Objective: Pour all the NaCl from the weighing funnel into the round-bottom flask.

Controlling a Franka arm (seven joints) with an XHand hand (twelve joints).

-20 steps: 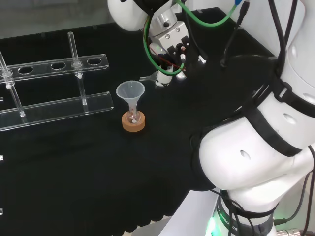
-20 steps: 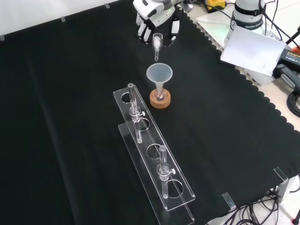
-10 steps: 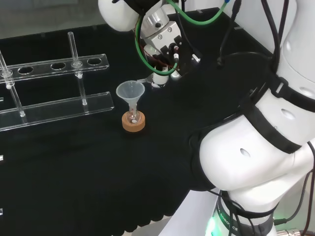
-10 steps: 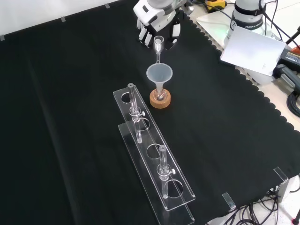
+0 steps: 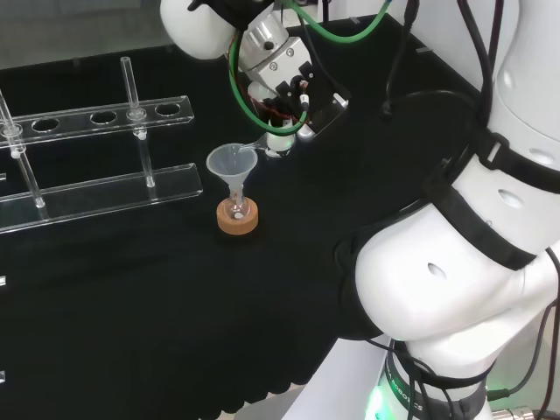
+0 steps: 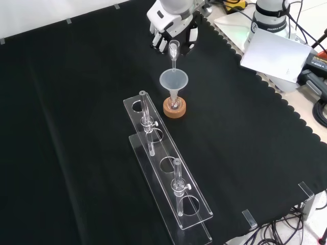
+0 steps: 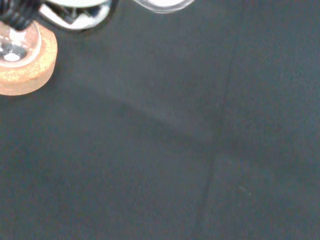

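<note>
Your black and white robot hand (image 6: 171, 31) has moved in over the last second. In the head view it has travelled left and tipped further, and in the front view it has come nearer the camera. The small clear glass weighing funnel (image 6: 173, 51) that it carries now has its thin spout reaching over the rim of the wide clear plastic funnel (image 5: 232, 163). A second ago that spout stood just short of the rim.

Your fingers (image 6: 159, 40) are curled around the bowl end of the weighing funnel and hold it spout-down, as the front view shows.

The wide funnel sits with its stem in the neck of the small clear round-bottom flask (image 5: 236, 209). The flask rests on a cork ring stand (image 6: 174, 107) on the black-clothed worktop (image 6: 76, 127). A clear acrylic tube rack (image 6: 168, 178) stands just beside it.

Judgement: the approach is still going on and you are nearing the point of pouring. White matter shows in the weighing funnel's bowl in the front view. I cannot tell whether any grains are falling yet. The wrist view shows a bright patch in the flask's bulb, which could be salt or glare.

Markings: nothing on the glassware, funnels, cork or rack can be read, and no label is visible on any of them.
</note>
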